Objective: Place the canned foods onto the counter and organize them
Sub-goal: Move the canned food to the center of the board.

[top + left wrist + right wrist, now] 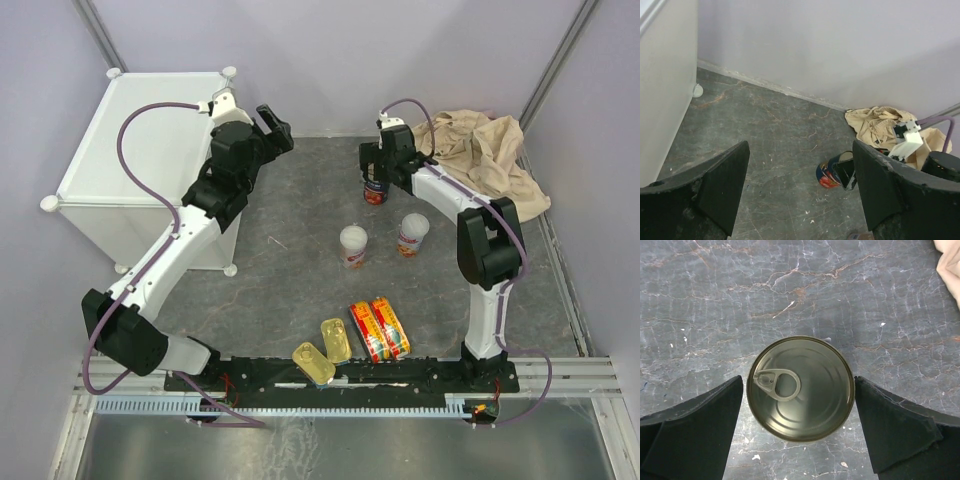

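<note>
right claw (pixel 798 385) pointing down at a slant, spread astride dark can (pixel 810 412)

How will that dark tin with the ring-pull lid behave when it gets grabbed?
The dark tin looks like rigid metal, so it probably won't crumple. Its ring-pull is unopened, so it's likely full and fairly heavy for its size. It stands upright on the grey tabletop; round sides might slip, and tipped it would probably roll.

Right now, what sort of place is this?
Probably a staged robot test cell, not a real kitchen: plain pale walls box in a marble-patterned tabletop, an aluminium rail runs along its near edge, and a white cube cabinet stands in as the counter.
</note>
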`<action>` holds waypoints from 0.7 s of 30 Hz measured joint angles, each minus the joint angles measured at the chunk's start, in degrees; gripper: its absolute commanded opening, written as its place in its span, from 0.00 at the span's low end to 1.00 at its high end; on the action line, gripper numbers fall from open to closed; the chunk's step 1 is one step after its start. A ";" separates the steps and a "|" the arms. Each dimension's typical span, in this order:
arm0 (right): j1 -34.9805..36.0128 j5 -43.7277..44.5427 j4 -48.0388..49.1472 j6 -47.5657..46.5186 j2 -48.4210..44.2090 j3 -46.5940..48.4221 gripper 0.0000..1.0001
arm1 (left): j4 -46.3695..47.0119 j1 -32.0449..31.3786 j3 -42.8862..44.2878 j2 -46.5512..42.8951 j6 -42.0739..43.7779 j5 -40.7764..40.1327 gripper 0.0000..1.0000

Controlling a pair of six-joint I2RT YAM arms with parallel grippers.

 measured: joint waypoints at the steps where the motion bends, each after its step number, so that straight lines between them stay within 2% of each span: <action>1: 0.00 0.00 -0.22 0.02 0.61 0.35 0.99 | -0.02 0.02 -0.04 0.00 -0.02 0.02 0.89; 6: 0.00 0.09 -0.81 0.04 3.50 1.95 0.98 | 0.33 0.02 -0.07 0.00 -0.02 0.02 0.89; 8: 0.00 0.39 -0.79 0.04 4.11 2.14 0.93 | 0.39 0.00 -0.07 0.00 -0.02 -0.02 0.90; 12: -0.04 1.09 -0.37 0.09 4.33 2.16 0.76 | 1.18 0.02 -0.66 0.00 -0.02 -0.11 0.89; 21: -0.13 3.26 3.87 0.07 3.10 -1.09 0.59 | 1.53 0.02 -2.60 -0.13 -0.11 -0.66 0.89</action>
